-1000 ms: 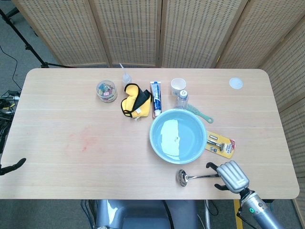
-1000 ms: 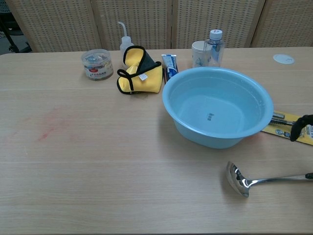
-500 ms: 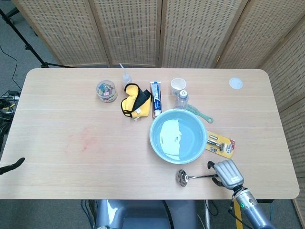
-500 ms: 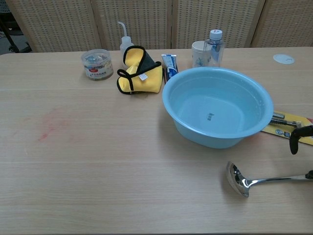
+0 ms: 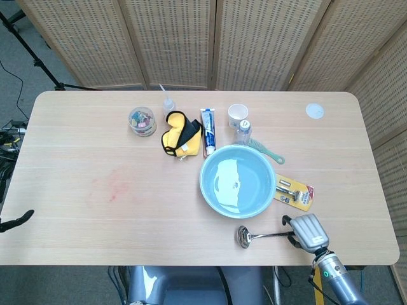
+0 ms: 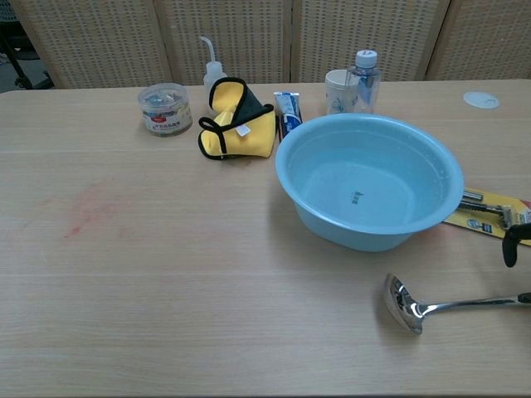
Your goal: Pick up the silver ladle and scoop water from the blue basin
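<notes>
Right robot hand [image 5: 307,231] set over silver ladle [image 5: 264,236] handle end for pickup | grasp unclear | blue basin [image 5: 237,181] adjacent

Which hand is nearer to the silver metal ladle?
Right hand: over the silver metal ladle handle's end. Left hand is far off, at the table's opposite edge.

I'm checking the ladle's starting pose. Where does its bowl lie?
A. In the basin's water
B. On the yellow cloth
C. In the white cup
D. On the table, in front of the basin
D: the ladle lies flat on the table, near of the basin.
</notes>
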Motion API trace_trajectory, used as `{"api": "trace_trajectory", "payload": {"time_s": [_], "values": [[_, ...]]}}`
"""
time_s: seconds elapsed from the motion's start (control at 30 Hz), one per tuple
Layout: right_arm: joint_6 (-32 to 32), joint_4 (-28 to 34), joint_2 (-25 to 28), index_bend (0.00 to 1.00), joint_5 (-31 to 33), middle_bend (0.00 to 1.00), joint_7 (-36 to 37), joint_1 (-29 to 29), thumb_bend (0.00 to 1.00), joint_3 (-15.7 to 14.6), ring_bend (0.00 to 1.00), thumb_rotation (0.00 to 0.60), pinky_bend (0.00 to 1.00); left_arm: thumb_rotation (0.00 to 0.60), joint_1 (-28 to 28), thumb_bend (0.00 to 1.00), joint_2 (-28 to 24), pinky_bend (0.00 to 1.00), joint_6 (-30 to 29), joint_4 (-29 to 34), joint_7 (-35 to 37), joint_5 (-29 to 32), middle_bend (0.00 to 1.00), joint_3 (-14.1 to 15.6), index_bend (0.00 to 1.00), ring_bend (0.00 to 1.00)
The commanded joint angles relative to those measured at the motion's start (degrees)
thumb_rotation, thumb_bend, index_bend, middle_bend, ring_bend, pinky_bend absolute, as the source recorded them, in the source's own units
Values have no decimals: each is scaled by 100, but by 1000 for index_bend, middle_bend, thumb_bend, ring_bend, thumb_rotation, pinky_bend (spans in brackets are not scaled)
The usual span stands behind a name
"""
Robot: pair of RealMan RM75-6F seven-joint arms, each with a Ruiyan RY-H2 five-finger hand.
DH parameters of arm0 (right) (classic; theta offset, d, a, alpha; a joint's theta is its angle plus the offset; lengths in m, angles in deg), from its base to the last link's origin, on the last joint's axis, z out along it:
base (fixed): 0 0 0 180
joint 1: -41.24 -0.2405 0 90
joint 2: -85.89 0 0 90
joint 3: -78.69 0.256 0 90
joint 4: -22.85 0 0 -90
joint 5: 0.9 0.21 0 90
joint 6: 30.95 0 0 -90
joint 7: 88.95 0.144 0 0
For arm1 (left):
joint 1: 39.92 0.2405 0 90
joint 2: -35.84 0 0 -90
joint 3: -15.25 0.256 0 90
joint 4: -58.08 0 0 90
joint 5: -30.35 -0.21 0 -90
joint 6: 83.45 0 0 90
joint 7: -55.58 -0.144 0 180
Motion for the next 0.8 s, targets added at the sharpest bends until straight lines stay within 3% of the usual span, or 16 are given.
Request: {"api": "trace_trajectory", "payload": {"time_s": [0.03,0.8], "values": [[-92,-213,-122,424,-33,994,88,38,337,-27,923,600,1000,600,5,0,2,61,-13,-1,-3,-6,0,0,0,0],[-176,-1121,-534,424,-142,994,497,82,338,-160,923,600,1000,600,-20,0,29,61,51,-6,-36,43,0,-10,0,0]]}}
